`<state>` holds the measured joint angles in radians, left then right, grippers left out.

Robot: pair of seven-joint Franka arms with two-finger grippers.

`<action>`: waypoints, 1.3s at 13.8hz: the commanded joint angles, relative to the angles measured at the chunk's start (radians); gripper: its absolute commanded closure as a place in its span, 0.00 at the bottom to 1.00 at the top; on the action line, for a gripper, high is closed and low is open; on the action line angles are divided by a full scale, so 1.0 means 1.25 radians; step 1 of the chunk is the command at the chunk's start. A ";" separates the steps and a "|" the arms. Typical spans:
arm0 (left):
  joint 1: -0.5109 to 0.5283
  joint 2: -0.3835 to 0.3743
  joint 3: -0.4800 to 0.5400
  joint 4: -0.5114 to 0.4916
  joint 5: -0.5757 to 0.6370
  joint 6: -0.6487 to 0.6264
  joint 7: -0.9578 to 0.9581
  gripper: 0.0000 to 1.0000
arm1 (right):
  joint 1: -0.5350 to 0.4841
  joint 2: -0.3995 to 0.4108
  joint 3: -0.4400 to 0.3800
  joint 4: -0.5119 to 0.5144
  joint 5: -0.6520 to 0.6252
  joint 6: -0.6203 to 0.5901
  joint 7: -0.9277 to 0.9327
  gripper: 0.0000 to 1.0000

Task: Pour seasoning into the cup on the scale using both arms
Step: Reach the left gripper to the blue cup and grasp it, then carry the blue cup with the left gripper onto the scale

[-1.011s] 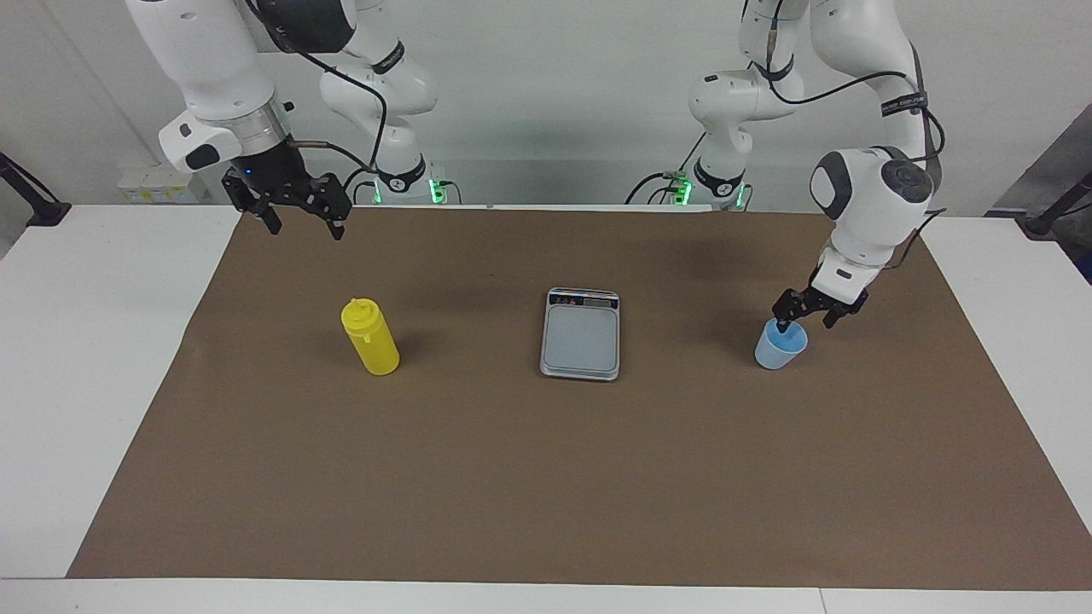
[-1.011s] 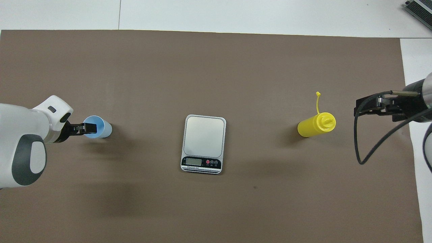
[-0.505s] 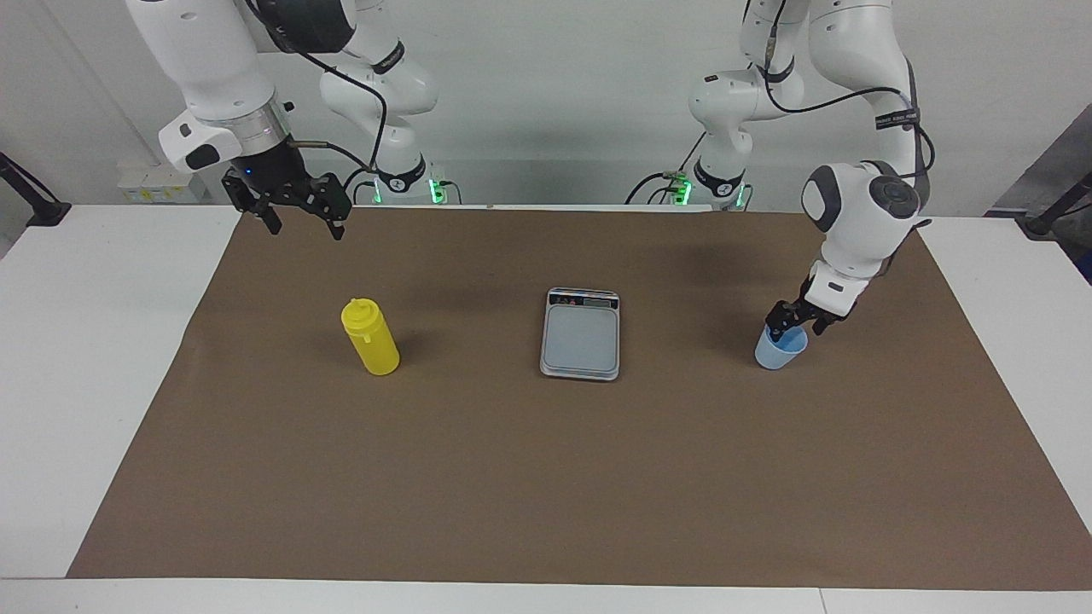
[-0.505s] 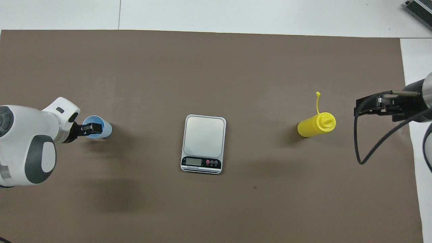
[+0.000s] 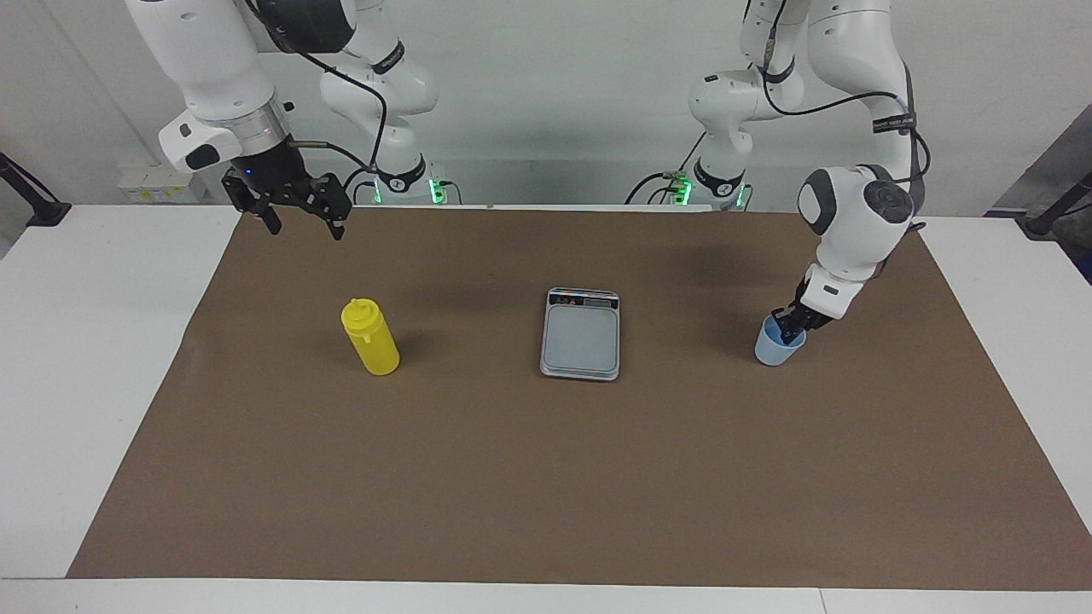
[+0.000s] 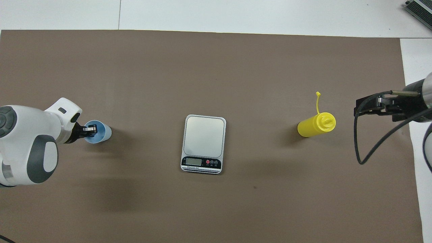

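The light blue cup (image 5: 776,350) (image 6: 103,133) stands on the brown mat toward the left arm's end of the table. My left gripper (image 5: 790,329) (image 6: 90,129) reaches down into it and is shut on its rim, pinching the wall on the side toward that end. The silver-grey scale (image 5: 581,337) (image 6: 204,136) lies mid-table with a bare plate. The yellow seasoning bottle (image 5: 371,339) (image 6: 315,125) stands upright toward the right arm's end, its tip cover hanging loose on its tether. My right gripper (image 5: 307,230) (image 6: 366,106) hangs open in the air over the mat's edge, apart from the bottle.
A brown mat (image 5: 546,477) covers most of the white table (image 5: 102,384). Cables loop from the right arm's wrist (image 6: 361,145). Only the cup, scale and bottle stand on the mat, spaced well apart in a row.
The left gripper sank onto the cup's rim and shut on it; the left arm's wrist drew in over the cup. The right arm has not moved.
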<state>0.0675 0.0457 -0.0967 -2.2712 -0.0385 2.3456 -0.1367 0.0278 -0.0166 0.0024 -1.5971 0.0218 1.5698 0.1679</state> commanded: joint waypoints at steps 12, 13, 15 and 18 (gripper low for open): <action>-0.104 -0.005 -0.142 0.422 -0.050 -0.458 -0.196 1.00 | -0.012 -0.016 0.005 -0.017 0.014 -0.003 -0.019 0.00; -0.136 -0.002 -0.142 0.417 -0.050 -0.440 -0.213 1.00 | -0.012 -0.016 0.005 -0.017 0.014 -0.003 -0.019 0.00; -0.190 0.009 -0.142 0.405 -0.050 -0.399 -0.276 1.00 | -0.012 -0.016 0.005 -0.017 0.014 -0.003 -0.019 0.00; -0.270 0.047 -0.141 0.382 -0.050 -0.317 -0.354 1.00 | -0.012 -0.016 0.005 -0.017 0.014 -0.003 -0.019 0.00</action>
<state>-0.2089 0.0674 -0.2910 -1.7758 -0.0874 1.8797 -0.5221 0.0278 -0.0166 0.0024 -1.5971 0.0218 1.5698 0.1679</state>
